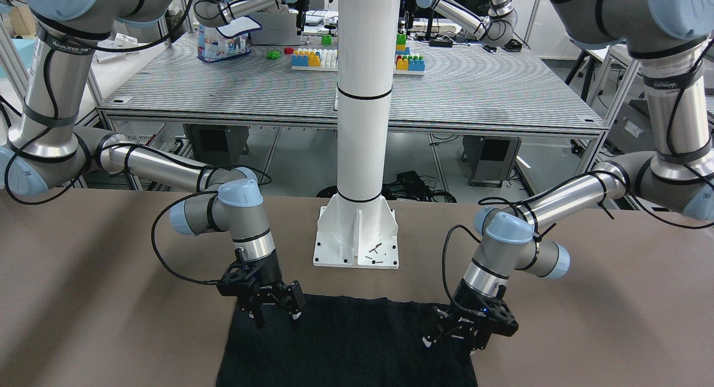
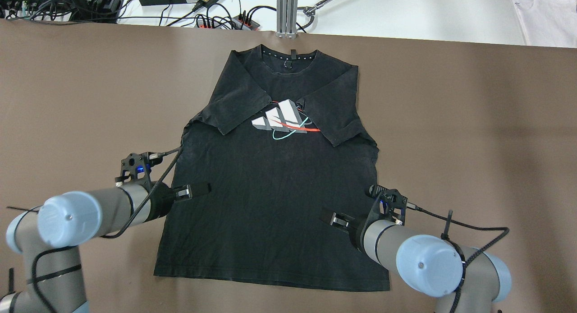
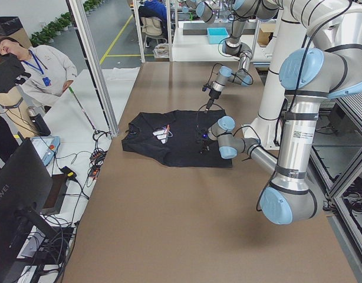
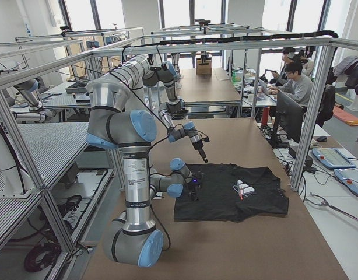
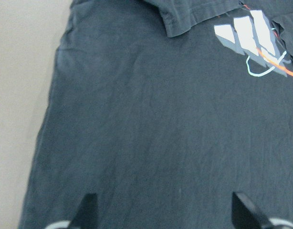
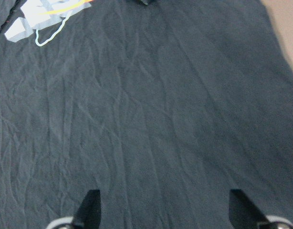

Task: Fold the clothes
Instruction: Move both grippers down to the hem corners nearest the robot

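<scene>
On the table (image 2: 67, 101), the shirt (image 2: 270, 191) is lying flat with its sleeves tucked in and its hem towards the robot. The left gripper (image 5: 164, 207) and right gripper (image 6: 163, 205) are hovering over its sides, both spread wide and empty. They are likely needing matched, level pinches at the edges, taking both layers.

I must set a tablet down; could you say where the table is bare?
The brown table lies bare on both sides of the black fabric T-shirt. Crowded: the shirt's flanks, under the open left gripper and right gripper.
</scene>
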